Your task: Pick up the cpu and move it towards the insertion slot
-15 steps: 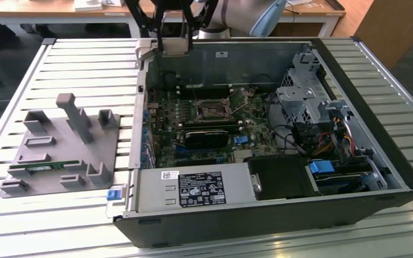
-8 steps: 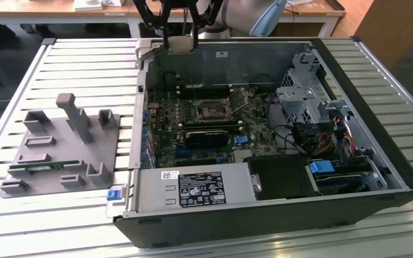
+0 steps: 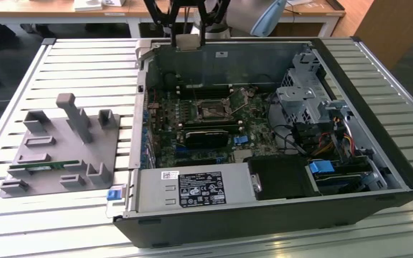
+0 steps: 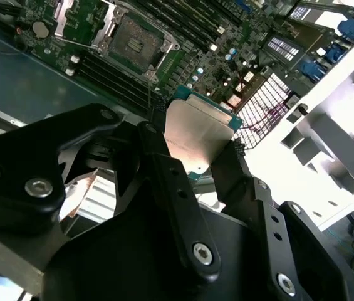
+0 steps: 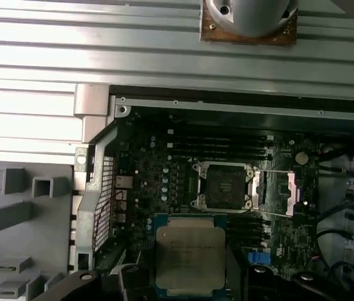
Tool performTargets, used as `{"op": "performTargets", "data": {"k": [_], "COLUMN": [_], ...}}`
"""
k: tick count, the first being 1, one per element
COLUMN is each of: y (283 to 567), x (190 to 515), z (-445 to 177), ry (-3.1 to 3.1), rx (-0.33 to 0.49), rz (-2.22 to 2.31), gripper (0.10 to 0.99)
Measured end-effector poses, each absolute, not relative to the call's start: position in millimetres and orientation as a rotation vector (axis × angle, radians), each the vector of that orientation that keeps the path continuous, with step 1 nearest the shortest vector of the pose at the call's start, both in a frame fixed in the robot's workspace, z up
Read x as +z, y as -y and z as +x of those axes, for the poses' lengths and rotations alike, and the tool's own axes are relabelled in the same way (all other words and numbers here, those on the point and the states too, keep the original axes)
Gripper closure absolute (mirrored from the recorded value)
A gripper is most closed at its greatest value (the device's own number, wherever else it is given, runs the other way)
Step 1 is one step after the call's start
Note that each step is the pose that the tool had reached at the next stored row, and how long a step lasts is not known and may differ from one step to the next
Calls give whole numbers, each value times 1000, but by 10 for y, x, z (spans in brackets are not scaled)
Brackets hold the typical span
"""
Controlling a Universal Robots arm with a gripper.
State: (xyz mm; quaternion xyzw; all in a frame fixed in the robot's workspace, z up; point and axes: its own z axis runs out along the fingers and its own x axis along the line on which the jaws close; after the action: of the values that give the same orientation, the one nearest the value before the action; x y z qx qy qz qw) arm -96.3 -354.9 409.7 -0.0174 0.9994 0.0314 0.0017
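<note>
My black pincer (image 4: 198,166) pinching flat silver green-rimmed cpu (image 4: 197,135) by edges; silvery-framed dark-centred insertion slot (image 4: 136,44) upper left. Risk: thin grip, chip tilts, slips.

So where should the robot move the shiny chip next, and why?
Probably a short carry toward the insertion slot. In both wrist views the end effector grips the cpu above the green board, and the open slot lies just beyond the chip's edge, not yet under it.

Open computer case (image 3: 378,161) beside grey fixture block (image 3: 56,150) on slatted table (image 3: 84,59).
</note>
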Motion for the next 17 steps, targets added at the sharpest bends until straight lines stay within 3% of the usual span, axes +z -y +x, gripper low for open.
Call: {"op": "performTargets", "data": {"k": [17], "y": [3393], "x": [4096], "z": [-814], "ry": [-3136], "rx": [99], "rz": [-38], "gripper": [549]}}
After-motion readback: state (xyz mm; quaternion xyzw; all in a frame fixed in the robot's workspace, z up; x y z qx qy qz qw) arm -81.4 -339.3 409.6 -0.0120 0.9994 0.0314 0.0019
